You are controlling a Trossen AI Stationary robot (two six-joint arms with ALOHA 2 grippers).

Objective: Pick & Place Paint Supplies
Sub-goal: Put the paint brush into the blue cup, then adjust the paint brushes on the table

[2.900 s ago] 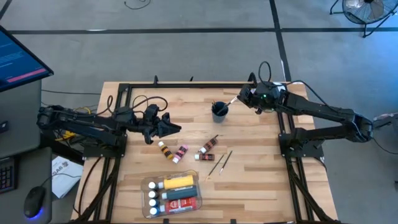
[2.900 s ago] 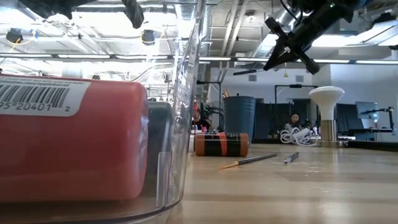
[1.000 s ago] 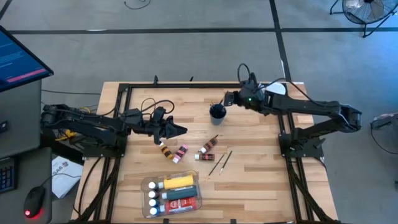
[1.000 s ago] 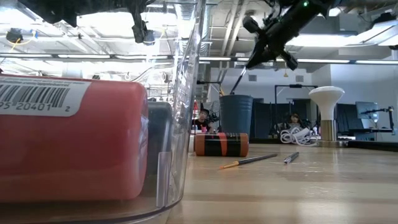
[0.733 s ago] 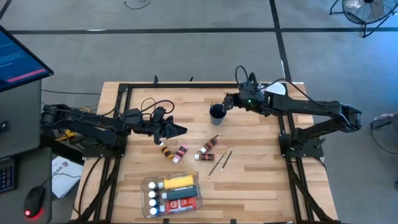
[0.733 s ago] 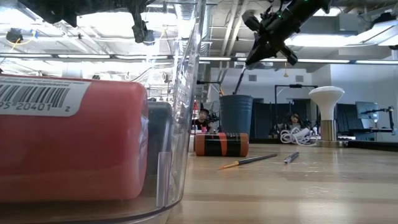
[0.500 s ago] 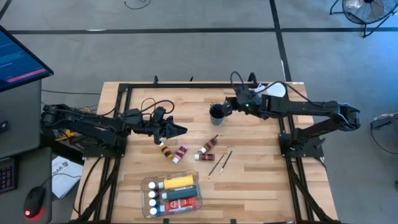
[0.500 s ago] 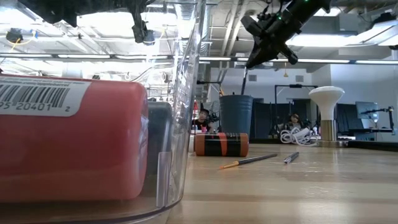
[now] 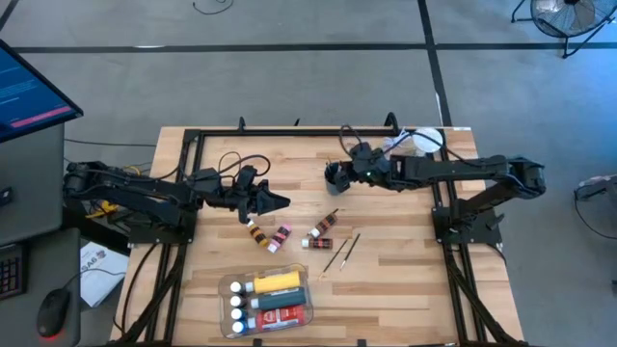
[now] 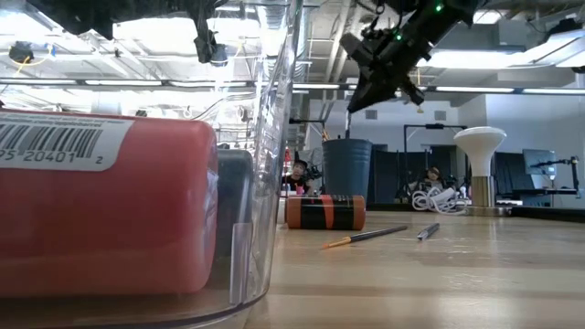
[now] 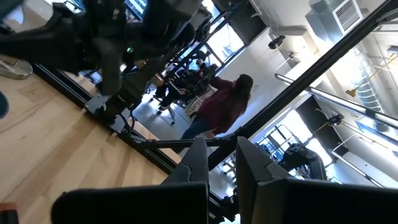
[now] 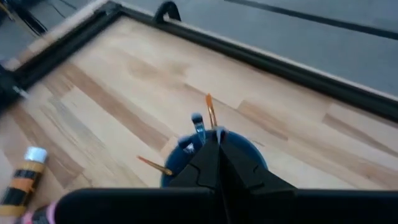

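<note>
My right gripper (image 9: pixel 350 172) hangs just above a dark blue cup (image 9: pixel 335 174) at the table's far middle, shut on a thin brush (image 10: pixel 349 126). The cup (image 12: pixel 186 149) holds other brushes that stick out of its rim. Several small paint tubes (image 9: pixel 281 237) and two thin brushes (image 9: pixel 339 253) lie on the wood nearer the front. My left gripper (image 9: pixel 277 200) is shut with nothing in it, held above the table left of the tubes. My right gripper pinches the brush's upper end (image 10: pixel 351 113) between its two fingers, which slant down from the table's right side. The brush hangs nearly upright below the fingertips, and its lower end reaches into the cup (image 10: pixel 351 168). In the right wrist view the fingers hide the contact.
A clear container (image 9: pixel 268 297) near the front edge holds a yellow bottle (image 9: pixel 275 281), a red one (image 10: pixel 101 210) and white-capped ones. An orange-and-black tube (image 10: pixel 324 212) lies on its side. A white-topped object (image 9: pixel 425 140) stands at the far right corner. A person shows beyond the table.
My right gripper has moved toward the table's left and near edges and sunk toward the cup, rolling as it went. The brush it holds has swung from a slant to nearly upright over the cup.
</note>
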